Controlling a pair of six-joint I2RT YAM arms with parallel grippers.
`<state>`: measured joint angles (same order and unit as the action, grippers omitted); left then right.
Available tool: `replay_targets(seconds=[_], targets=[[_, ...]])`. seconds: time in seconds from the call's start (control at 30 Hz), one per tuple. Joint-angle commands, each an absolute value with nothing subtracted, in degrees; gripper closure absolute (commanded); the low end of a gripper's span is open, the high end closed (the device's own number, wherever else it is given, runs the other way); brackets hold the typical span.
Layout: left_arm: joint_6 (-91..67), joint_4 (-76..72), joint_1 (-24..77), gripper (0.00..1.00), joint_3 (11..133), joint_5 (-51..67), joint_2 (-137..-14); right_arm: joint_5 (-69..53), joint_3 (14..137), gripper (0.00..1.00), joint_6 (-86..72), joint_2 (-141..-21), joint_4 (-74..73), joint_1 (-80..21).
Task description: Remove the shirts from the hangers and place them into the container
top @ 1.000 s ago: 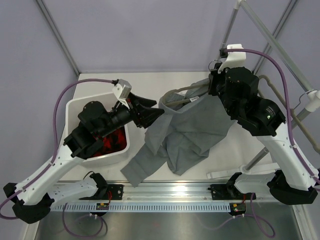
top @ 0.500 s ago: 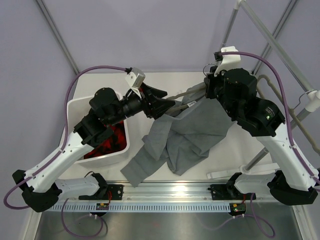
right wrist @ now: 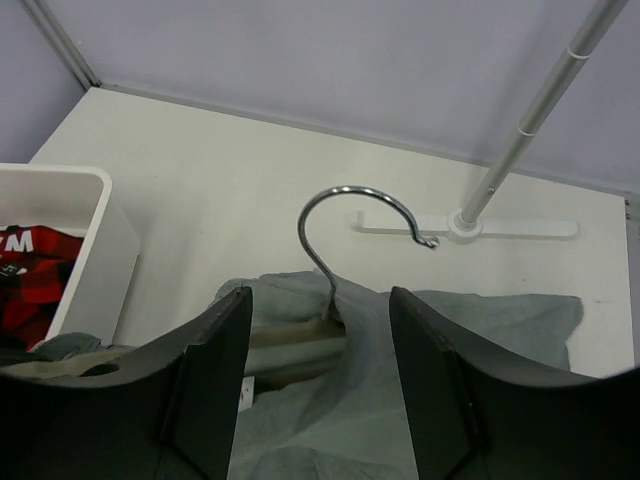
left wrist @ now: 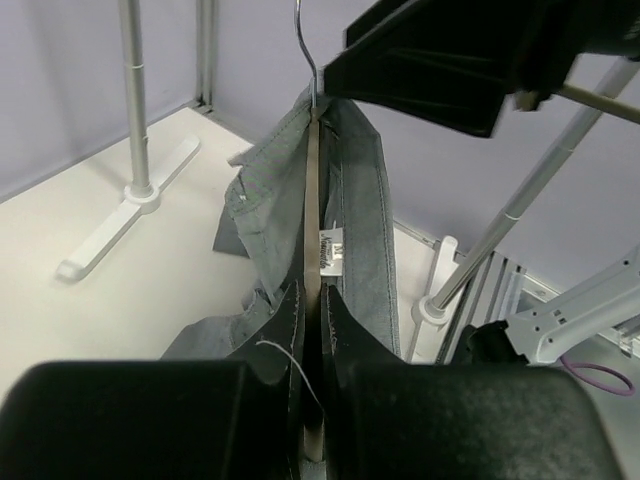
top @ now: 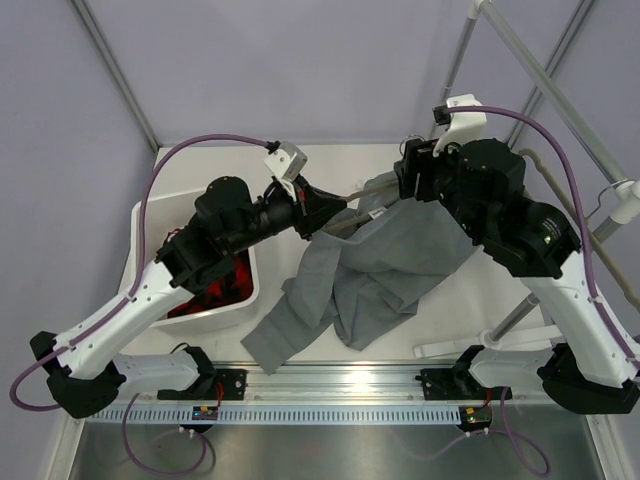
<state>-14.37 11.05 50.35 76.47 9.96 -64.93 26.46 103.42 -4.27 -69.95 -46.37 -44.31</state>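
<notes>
Left tool (left wrist: pixel 311 300) is pinched closed, while right tool (right wrist: pixel 320 305) stands spread wide, facing it.

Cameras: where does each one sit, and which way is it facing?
Top external: above and behind the bases, looking down on the table; both arms, the grey shirt and the container show.
Left wrist: on the left arm, looking along the left gripper, shut on the hanger, towards a rack pole.
Right wrist: on the right arm, looking down through the open right gripper at the hanger's hook.
Shared: all three show the hanger and grey shirt.
</notes>
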Motion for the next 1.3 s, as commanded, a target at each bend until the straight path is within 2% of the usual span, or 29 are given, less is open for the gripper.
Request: replay_targets(seconds=[0.0, 0.27, 0.7, 0.8, 0.83, 0.93, 1.03, 1.07, 1.13, 1.27], targets=[[-12.5, 8.0, 50.4, 1.00, 78.3, 5.5, -62.0, 24.7, 105.6, 0.33, -6.4, -65.6, -46.5, -44.4], [-13.0, 8.7, 51.1, 1.00, 79.3, 7.5, -60.8, 22.9, 98.5, 0.37, -10.3, -59.9, -46.7, -44.4], [-12.7, 8.8, 53.2, 1.00, 79.9, 7.6, -59.4, 20.3, 90.6, 0.43, -13.6, -61.7, -42.9, -44.5], [-12.3, 8.9, 53.4, 1.00, 80.2, 7.6, -59.4, 21.2, 89.5, 0.50, -13.6, -61.5, -42.7, -44.6], [-12.2, 9.0, 53.4, 1.00, 80.2, 7.6, -59.4, 22.1, 89.3, 0.55, -13.6, -61.4, -42.8, -44.6], [-12.0, 9.5, 53.6, 1.00, 80.3, 7.4, -59.1, 22.8, 88.9, 0.60, -13.5, -61.0, -43.3, -44.6], [-11.5, 10.1, 53.6, 1.00, 80.2, 6.9, -58.5, 23.6, 88.9, 0.73, -13.5, -60.5, -43.9, -44.7], [-11.3, 10.4, 53.6, 1.00, 80.2, 6.8, -58.5, 23.7, 89.0, 0.85, -13.6, -60.2, -44.0, -44.7], [-10.9, 11.6, 53.5, 1.00, 80.2, 6.0, -58.2, 24.2, 89.0, 0.98, -13.5, -60.0, -44.5, -44.7], [-9.8, 16.0, 53.5, 1.00, 80.8, 5.3, -56.1, 28.5, 89.6, 1.00, -13.3, -60.1, -46.0, -44.7]])
